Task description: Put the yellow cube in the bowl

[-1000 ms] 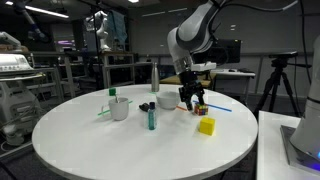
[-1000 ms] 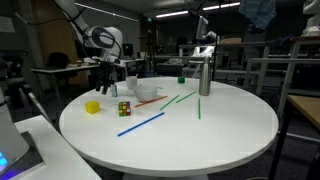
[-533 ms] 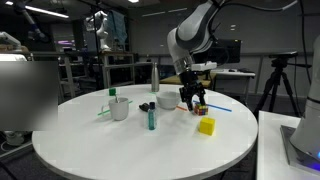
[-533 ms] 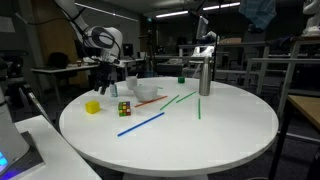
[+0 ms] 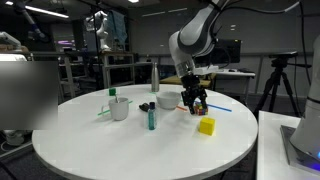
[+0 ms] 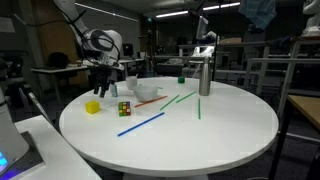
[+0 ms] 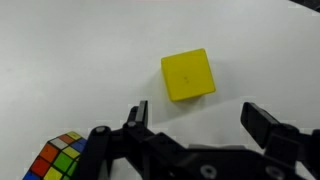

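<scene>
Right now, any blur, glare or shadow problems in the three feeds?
In an exterior view a smeared rectangular patch covers part of the left side; the table reads evenly lit. In both exterior views the background is dim. Wrist view: the yellow cube is crisp, the open gripper dark and slightly soft, no glare.

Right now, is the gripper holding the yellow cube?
No, in the wrist view the yellow cube lies on the table, apart from the open gripper.
</scene>
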`<state>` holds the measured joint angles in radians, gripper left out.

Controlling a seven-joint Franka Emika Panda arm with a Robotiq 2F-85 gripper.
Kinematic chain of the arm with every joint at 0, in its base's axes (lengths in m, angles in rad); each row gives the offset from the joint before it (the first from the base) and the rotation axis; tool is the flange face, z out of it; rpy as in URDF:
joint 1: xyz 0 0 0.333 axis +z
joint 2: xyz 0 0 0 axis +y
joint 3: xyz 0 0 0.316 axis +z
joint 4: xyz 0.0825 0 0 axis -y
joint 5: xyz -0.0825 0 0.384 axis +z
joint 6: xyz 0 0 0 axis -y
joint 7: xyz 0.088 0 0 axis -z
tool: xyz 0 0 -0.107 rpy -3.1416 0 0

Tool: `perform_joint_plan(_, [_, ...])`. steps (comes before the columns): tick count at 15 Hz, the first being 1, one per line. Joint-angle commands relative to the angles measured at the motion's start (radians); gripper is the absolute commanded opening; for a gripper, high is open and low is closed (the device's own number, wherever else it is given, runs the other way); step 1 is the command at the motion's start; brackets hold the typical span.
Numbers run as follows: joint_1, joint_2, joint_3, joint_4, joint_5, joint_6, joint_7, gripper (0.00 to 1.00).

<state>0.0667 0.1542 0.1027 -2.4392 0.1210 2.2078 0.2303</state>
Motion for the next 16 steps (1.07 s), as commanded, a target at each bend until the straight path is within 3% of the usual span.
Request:
perform_joint_plan(1, [0.012, 0.026, -0.016, -0.014, -0.01, 0.011, 0.015, 1.0])
perform_joint_plan(14, [0.007, 0.127, -0.019, 0.007, 0.023, -0.02, -0.005, 1.0])
perform_joint_plan(15, [0.005, 0.132, -0.018, 0.009, 0.027, -0.022, -0.011, 0.83])
perform_joint_plan(16, [0.004, 0.137, -0.018, 0.012, 0.029, -0.024, -0.013, 0.74])
